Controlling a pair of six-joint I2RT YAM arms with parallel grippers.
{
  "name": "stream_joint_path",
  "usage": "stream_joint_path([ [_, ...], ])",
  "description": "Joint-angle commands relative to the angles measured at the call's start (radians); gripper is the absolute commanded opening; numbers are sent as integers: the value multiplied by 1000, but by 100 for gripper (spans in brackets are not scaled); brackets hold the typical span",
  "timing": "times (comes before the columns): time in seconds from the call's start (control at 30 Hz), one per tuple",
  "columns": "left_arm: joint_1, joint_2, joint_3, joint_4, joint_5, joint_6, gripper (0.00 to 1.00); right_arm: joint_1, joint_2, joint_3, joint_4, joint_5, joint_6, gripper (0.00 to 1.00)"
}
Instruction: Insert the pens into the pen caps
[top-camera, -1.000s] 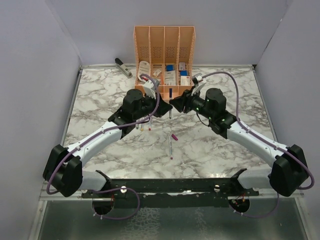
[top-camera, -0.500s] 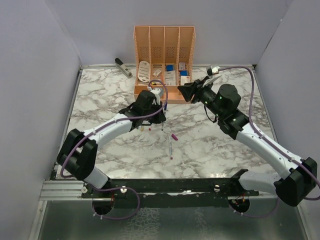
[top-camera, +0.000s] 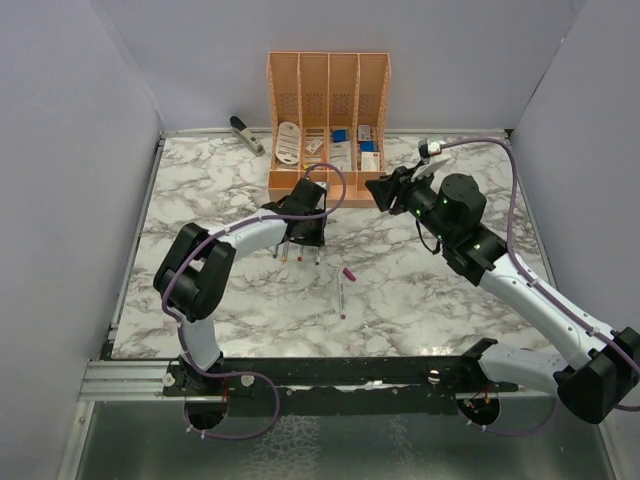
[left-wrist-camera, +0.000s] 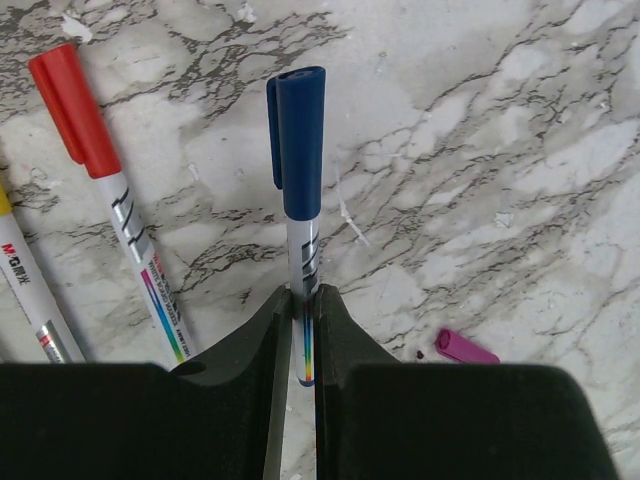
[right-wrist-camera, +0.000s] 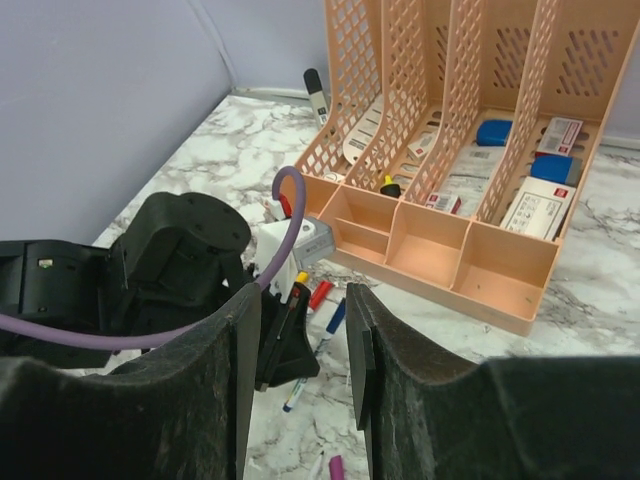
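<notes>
**Pens (top-camera: 300, 250) grouped under the left gripper (left-wrist-camera: 300, 318); right gripper (right-wrist-camera: 300, 320) holds nothing**

Far left on the marble table (top-camera: 200, 300), close to the back wall, lies the grey stapler (top-camera: 246, 135). To its right, the left gripper is down over a small group of capped pens just in front of the organiser (top-camera: 328, 110).

In the left wrist view, a yellow-ended pen (left-wrist-camera: 30, 300) shows at the left edge (only partly in frame). Next to it a red-capped pen (left-wrist-camera: 120, 215) lies flat on the marble. Then comes the blue-capped pen (left-wrist-camera: 299, 150). Its white barrel is pinched between the two nearly closed fingers (left-wrist-camera: 265, 350), and its cap points away from the wrist. Whether this pen rests on the marble or is raised off it cannot be told.

Further right a purple cap (left-wrist-camera: 466, 347) lies loose, apart from the gripper. In the top view it sits just beside the upper end of an uncapped pen (top-camera: 340, 295), which lies alone near the table's middle.

The peach organiser stands at the back wall with white and blue items in its compartments. Furthest right, the right gripper hangs above the table in front of the organiser's right end, facing the left gripper. Its jaws stand apart with nothing between them.
</notes>
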Motion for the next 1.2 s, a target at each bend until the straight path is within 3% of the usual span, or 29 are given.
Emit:
stream_joint_path([
  [0.0,16,23,35,-35,-57,-13,0,1,-32,-31,-44,36,-9,39],
  [0.27,27,65,61,-56,-71,-12,0,1,-45,-53,-67,22,16,39],
  [0.83,29,82,74,-57,-69,-21,33,1,-57,-70,-71,1,53,39],
  [1.17,29,49,92,-55,-71,-18,36,1,-66,-84,-73,44,49,39],
])
